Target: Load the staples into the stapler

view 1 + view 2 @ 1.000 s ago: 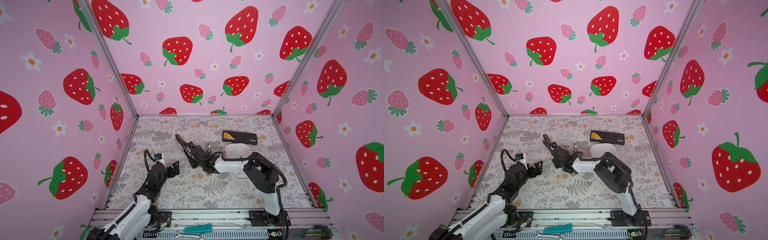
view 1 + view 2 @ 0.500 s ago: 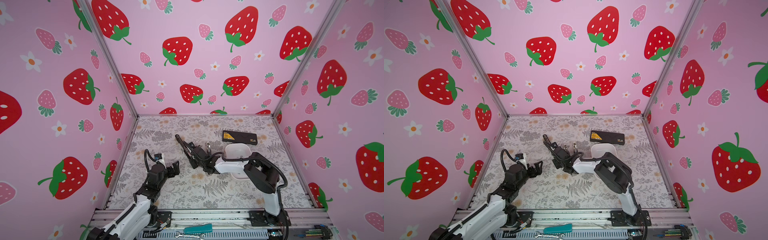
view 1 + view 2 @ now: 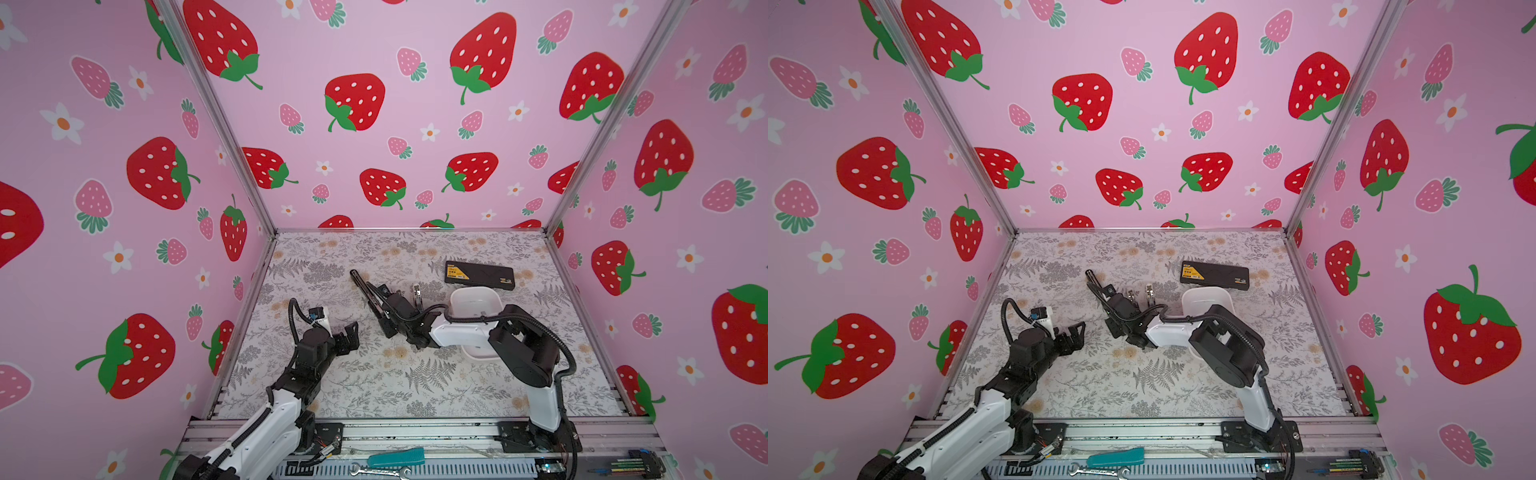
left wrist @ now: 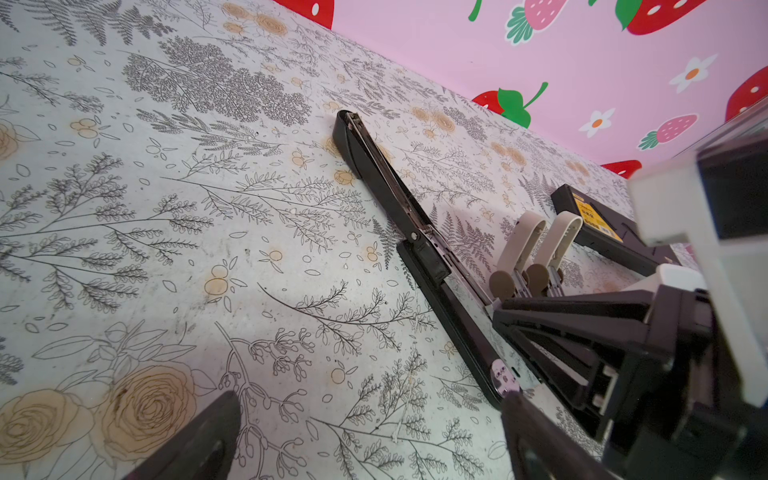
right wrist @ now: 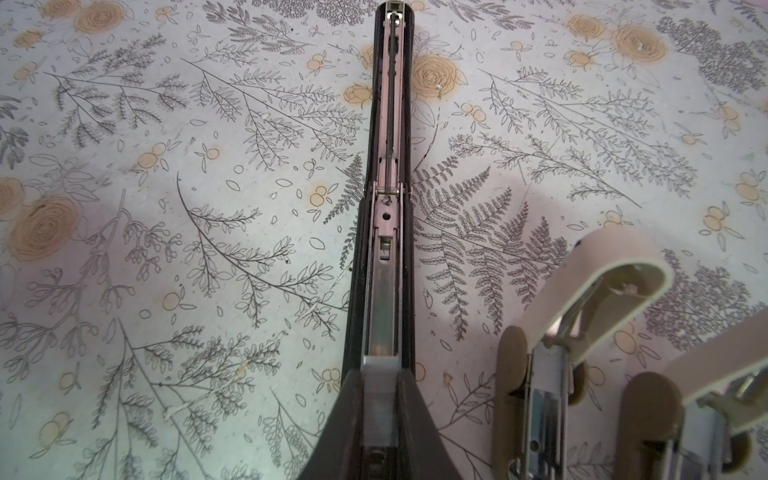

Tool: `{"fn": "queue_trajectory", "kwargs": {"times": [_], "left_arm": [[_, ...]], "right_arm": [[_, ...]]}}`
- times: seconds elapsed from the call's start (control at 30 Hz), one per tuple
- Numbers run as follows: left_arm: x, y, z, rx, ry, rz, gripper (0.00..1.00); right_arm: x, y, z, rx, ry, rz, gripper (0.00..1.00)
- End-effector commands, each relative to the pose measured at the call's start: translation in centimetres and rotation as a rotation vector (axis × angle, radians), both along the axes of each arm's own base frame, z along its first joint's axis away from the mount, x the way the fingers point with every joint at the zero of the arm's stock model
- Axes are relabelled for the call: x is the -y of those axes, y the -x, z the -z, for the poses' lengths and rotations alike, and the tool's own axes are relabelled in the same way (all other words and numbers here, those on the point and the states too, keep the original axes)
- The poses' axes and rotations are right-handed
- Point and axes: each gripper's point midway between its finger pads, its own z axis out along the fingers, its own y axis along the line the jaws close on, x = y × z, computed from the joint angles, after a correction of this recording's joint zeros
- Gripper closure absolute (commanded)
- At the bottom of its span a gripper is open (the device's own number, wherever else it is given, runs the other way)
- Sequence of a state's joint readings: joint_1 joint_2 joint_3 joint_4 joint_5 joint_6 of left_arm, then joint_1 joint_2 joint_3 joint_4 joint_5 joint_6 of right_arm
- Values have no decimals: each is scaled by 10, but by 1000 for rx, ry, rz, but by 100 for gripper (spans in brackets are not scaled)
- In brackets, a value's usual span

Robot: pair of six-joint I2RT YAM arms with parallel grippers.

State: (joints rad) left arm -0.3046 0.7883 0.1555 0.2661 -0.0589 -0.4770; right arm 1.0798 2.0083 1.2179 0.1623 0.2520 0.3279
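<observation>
Checking both top views: we see the black stapler (image 3: 365,287) near the middle of the worktop (image 3: 415,386), opened out flat, with its long axis running 11 to 5 o'clock. Lid half points to 11, magazine half to 5. The right arm reaches in from 3 o'clock and covers the 5 o'clock end.

Right wrist view: the right fingers (image 5: 345,424) are together on a grey strip of staples (image 5: 378,399), one finger against each long side. The strip sits over the magazine channel at the end nearest the camera, in line with the bare rail ahead. We cannot tell whether it is seated in the channel or just above it.

The left fingers (image 4: 195,444) are wide apart and hold nothing. They sit low over the worktop at 7 o'clock from the stapler, near it but not touching.

Other items:
- Two small beige staplers (image 3: 1149,291), lids up, just beside the black one at its 3 o'clock.
- A white tub (image 3: 457,296) further out at 3 o'clock, partly under the right arm.
- A black box (image 3: 490,275) with a yellow label at the tub's 12 o'clock.
</observation>
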Motion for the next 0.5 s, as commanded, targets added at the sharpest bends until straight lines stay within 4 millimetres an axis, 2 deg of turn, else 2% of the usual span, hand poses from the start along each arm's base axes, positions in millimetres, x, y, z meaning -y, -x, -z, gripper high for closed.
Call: {"fn": "queue_trajectory", "kwargs": {"times": [0.0, 0.33, 0.47], "left_arm": [[2, -9, -20, 51, 33, -9, 1], [2, -9, -20, 51, 33, -10, 1], [2, -9, -21, 53, 33, -8, 1]], "right_arm": [[10, 9, 1, -23, 33, -7, 81], [9, 11, -6, -18, 19, -14, 76], [10, 12, -16, -9, 0, -14, 76]]}}
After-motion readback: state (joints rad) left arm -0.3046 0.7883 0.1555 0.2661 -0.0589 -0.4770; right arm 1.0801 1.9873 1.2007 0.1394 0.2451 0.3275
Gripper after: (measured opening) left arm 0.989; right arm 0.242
